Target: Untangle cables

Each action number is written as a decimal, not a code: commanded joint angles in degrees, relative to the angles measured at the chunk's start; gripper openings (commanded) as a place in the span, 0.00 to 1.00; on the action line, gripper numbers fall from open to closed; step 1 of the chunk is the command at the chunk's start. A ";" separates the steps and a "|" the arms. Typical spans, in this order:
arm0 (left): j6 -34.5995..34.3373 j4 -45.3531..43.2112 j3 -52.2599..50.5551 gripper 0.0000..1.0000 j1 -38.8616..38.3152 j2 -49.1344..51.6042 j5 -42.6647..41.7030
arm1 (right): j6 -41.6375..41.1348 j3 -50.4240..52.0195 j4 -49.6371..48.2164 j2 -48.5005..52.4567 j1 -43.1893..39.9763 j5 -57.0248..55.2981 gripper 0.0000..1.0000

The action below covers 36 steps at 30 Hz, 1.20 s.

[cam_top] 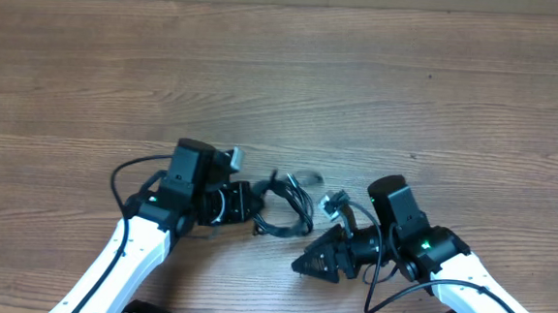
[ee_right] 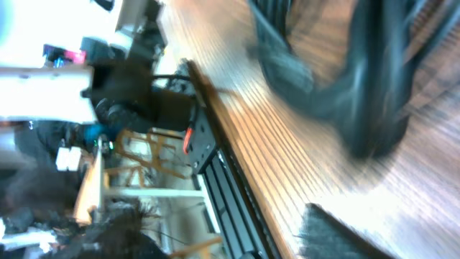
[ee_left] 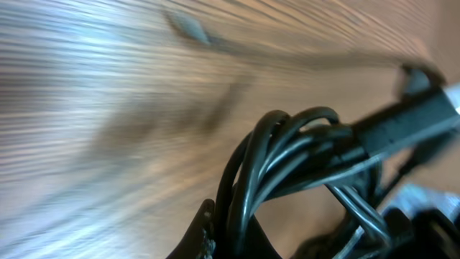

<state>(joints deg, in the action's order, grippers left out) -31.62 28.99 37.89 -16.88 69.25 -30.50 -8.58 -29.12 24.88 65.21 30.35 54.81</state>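
Note:
The cables (cam_top: 285, 211) lie as a thin black tangle at the table's front middle, with a silvery plug (cam_top: 332, 203) at its right end. My left gripper (cam_top: 245, 205) is shut on the tangle's left side. In the left wrist view the black loops (ee_left: 287, 155) rise from between the shut jaws of the left gripper (ee_left: 233, 234). My right gripper (cam_top: 309, 260) sits just below and to the right of the tangle, apart from it and open. The blurred right wrist view shows both fingers, spread apart, and dark cable shapes (ee_right: 366, 93) further off.
The wooden table (cam_top: 284, 69) stretches back behind both arms. Thicker black wires (cam_top: 122, 176) loop off the left arm, and another wire (cam_top: 387, 289) hangs from the right arm. The table's front edge with a black rail (ee_right: 215, 165) runs close to the right gripper.

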 commanded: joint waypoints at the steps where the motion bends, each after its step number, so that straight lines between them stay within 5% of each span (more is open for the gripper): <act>1: 1.42 2.08 1.14 0.04 0.37 0.04 7.37 | -3.87 0.55 0.22 -0.44 0.33 -8.15 0.91; 3: 2.51 3.37 1.14 0.04 0.35 0.04 8.02 | -3.87 0.46 0.26 -0.50 0.33 -9.09 1.00; 15: 9.62 5.73 1.14 0.04 0.33 0.04 1.95 | -3.82 -2.56 -8.24 -0.61 2.03 -16.85 1.00; 20: 9.55 5.77 1.14 0.04 -0.07 0.07 -1.16 | -3.96 -2.58 -13.14 -0.59 9.70 -29.46 0.87; 26: 9.60 7.21 1.14 0.04 -2.84 0.07 -1.09 | -12.46 -2.58 -11.78 -0.59 21.07 -66.51 0.87; 36: 9.81 6.95 1.14 0.04 -7.08 0.04 -5.38 | -11.98 -2.56 -12.41 0.28 24.09 -74.01 0.54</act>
<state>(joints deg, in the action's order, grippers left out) -23.51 35.94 37.91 -22.98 69.25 -32.08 -20.01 -30.20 12.86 65.19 54.37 -13.80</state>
